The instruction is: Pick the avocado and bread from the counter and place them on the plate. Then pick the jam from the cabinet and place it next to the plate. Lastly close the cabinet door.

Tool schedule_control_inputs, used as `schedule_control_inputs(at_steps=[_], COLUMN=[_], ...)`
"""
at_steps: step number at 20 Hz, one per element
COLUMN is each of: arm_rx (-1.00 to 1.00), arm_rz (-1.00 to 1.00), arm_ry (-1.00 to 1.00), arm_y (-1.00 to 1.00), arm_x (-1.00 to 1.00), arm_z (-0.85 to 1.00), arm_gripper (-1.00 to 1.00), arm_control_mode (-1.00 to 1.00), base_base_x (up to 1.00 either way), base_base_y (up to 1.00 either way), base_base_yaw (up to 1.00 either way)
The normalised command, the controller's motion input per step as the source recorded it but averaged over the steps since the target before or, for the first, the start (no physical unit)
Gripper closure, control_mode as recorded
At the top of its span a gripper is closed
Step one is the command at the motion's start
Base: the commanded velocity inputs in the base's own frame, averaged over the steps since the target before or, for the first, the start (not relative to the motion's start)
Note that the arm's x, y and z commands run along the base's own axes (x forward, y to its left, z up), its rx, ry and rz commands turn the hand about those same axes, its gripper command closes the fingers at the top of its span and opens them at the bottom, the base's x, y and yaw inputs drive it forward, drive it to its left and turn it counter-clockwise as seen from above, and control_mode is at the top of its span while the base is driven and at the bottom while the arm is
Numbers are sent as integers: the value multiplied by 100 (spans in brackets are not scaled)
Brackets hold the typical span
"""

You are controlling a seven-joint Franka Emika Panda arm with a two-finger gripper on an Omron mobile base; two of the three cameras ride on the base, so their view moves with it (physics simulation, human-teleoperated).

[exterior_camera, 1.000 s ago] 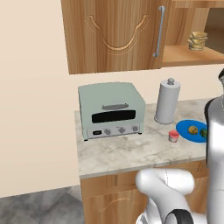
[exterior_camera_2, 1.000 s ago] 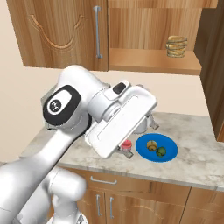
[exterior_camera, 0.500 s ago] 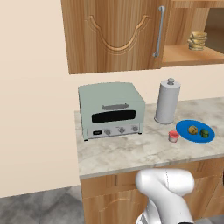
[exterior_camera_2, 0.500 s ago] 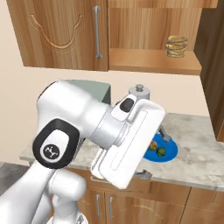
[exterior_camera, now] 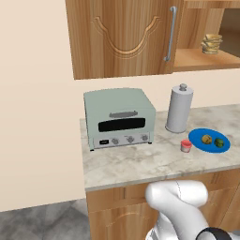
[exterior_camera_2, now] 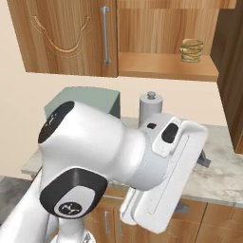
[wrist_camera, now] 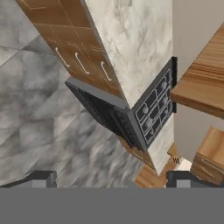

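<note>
Your avocado point(exterior_camera: 219, 142) and bread point(exterior_camera: 206, 139) both lie on the blue plate point(exterior_camera: 197, 140), bread toward the left, avocado toward the right, close together. The plate sits flat on the marbled tabletop point(exterior_camera: 136, 161) near its right end. The jam point(exterior_camera: 186, 146) stands upright on the tabletop just beside the plate's left rim. Behind the jam you have a steel canister point(exterior_camera: 179, 108), and further left a pale green toaster oven point(exterior_camera: 119, 118). Overhead, the cabinet point(exterior_camera: 122, 37) has its left door closed, while the section to the right stands open, with a stack of tan discs point(exterior_camera: 212, 43) on the inner shelf. The arm's white body bulks across the right base view. Your hand point(wrist_camera: 109, 180) is released, fingertips point(wrist_camera: 41, 179) spread wide with nothing between them; it looks past the tabletop's edge at a dark stove and the grey floor.
</note>
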Motion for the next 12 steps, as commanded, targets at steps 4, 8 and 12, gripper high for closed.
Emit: schedule_control_inputs(at_steps=[4, 8, 12], arm_rx=[0, 5, 4], arm_rz=[-3, 3, 11], arm_ry=[-3, -13, -26], arm_y=[-40, -39, -42], arm_x=[-16, -14, -12], arm_z=[4, -4, -2], arm_gripper=[-100, -100, -100], arm_control_mode=[-100, -100, -100], base_base_x=[0, 0, 0], base_base_y=[0, 0, 0], base_base_yaw=[0, 0, 0])
